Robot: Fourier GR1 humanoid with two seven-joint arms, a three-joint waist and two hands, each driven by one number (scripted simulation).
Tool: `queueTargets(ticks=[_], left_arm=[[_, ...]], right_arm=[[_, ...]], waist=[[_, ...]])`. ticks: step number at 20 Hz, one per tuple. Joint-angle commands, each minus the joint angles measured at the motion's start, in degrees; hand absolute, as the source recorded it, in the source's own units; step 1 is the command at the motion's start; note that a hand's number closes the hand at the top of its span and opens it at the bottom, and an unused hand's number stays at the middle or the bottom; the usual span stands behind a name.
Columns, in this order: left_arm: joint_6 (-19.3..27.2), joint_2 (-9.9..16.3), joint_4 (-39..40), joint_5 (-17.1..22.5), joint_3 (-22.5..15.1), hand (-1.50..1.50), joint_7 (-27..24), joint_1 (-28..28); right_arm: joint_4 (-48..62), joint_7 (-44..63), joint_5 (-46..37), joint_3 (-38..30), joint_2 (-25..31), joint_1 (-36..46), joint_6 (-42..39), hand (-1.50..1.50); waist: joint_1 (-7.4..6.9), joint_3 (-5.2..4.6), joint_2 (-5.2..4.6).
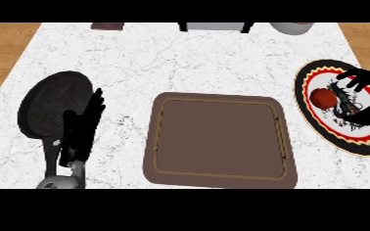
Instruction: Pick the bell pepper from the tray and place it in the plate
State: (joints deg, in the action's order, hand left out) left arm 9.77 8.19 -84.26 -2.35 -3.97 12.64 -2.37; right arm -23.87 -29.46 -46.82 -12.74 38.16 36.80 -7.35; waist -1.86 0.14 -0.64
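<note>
The red bell pepper [321,98] lies on the patterned plate [312,119] at the counter's right edge. My right hand [356,80] comes in from the right over the plate, fingers spread and open, just right of and above the pepper, not curled round it. The brown tray [220,173] in the middle of the counter holds nothing. My left hand [83,127] rests at the lower left with its fingers straight and pointing up, beside the tray's left side.
A black pan [51,103] lies at the left, its handle [51,151] running down beside my left hand. Along the back edge stand a dark brown object [107,26], a grey and black item [215,26] and a grey vessel [292,28].
</note>
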Motion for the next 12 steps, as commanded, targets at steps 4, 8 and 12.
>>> queueTargets(ticks=[4, 8, 12], left_arm=[[0.7, -1.1, 0.6, -0.5, -0.3, 0.00, 1.2, -1.5], [0.6, -0.6, 1.6, -0.2, 0.8, 0.00, -0.1, -1.0], [1.3, -1.8, 0.5, -1.1, -0.5, 0.00, -1.5, 1.2]], right_arm=[[4.6, -15.1, 7.5, -6.1, 1.8, 3.1, -6.8, -1.50], [6.8, -15.9, 18.7, -15.9, 0.5, 5.2, -15.4, -1.50], [11.3, -19.8, 21.9, -18.9, 4.7, 1.1, -22.1, -1.50]], waist=[[0.48, 0.09, 0.02], [1.65, 0.01, 0.41], [0.87, 0.08, 0.07]])
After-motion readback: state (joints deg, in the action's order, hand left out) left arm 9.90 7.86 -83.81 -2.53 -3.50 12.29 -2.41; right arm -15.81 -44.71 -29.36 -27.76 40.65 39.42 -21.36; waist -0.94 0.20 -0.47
